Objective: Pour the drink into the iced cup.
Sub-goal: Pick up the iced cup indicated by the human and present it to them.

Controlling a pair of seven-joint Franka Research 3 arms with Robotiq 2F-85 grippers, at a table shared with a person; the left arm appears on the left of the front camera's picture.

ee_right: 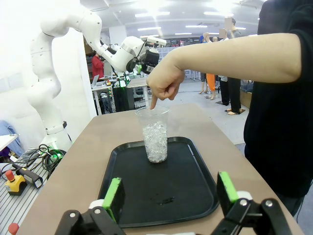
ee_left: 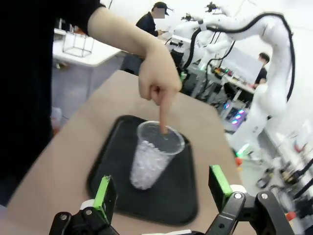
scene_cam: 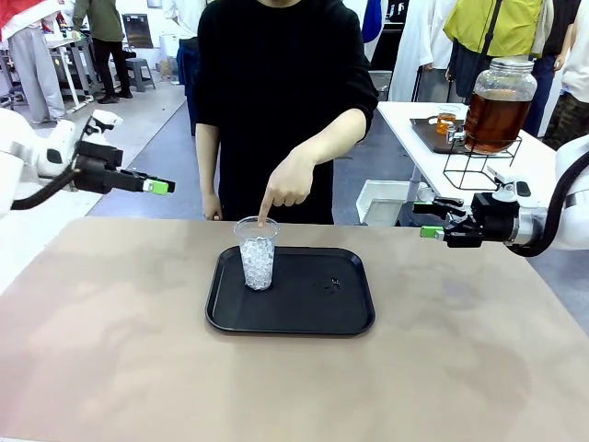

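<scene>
A clear plastic cup (scene_cam: 257, 253) full of ice stands upright at the left of a black tray (scene_cam: 313, 318) in the middle of the table. The person's hand (scene_cam: 287, 184) points down, its index fingertip at the cup's rim. My left gripper (scene_cam: 158, 186) hovers open at the far left, well above the table and aimed at the cup (ee_left: 151, 159). My right gripper (scene_cam: 425, 219) hangs open off the table's far right edge, facing the cup (ee_right: 156, 137). Nothing sits between the open left gripper (ee_left: 162, 185) fingers or the open right gripper (ee_right: 169, 190) fingers. The drink is on a white table at the back right.
The person in black stands at the far edge, behind the tray. A glass jar of brown liquid (scene_cam: 497, 106) sits on a wire stand on a white table at the back right. A few small dark specks (scene_cam: 334, 283) lie on the tray's right half. Bare tan tabletop (scene_cam: 110, 350) surrounds the tray.
</scene>
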